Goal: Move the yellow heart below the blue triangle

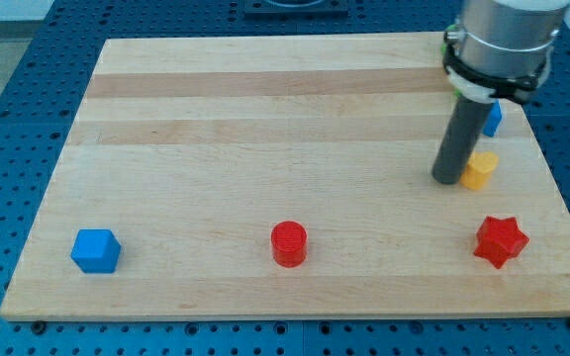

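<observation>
The yellow heart (479,170) lies on the wooden board (265,129) at the view's right, just below the blue triangle (492,119), which is partly hidden behind the arm. My tip (447,181) rests on the board right beside the yellow heart, at its left edge, touching or nearly touching it.
A red star (501,241) lies near the bottom right, below the yellow heart. A red cylinder (289,243) sits at the bottom middle. A blue cube (96,250) sits at the bottom left. The board's right edge runs close to the blue triangle.
</observation>
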